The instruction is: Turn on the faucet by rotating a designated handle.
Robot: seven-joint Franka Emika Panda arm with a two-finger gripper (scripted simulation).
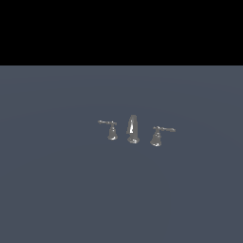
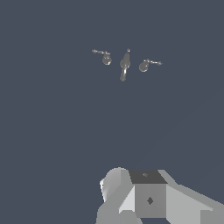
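The faucet is a tiny chrome three-piece set on a flat grey-blue floor. Its tall tapered spout (image 1: 132,129) stands in the middle. The handle (image 1: 156,136), with a wide bell base and a thick knob-ended lever, stands toward the exterior view's right, its lever pointing away from the spout. A slimmer handle (image 1: 112,131) stands on the other side with a thin lever pointing the opposite way. The wrist view looks down on the spout (image 2: 124,64), the handle (image 2: 144,66) and the slimmer handle (image 2: 106,59) from far off. No gripper fingers show in either view.
A pale grey blocky part of the arm (image 2: 148,199) fills one edge of the wrist view, far from the faucet. The grey-blue floor (image 1: 57,190) stretches around the set, ending at a black band in the exterior view.
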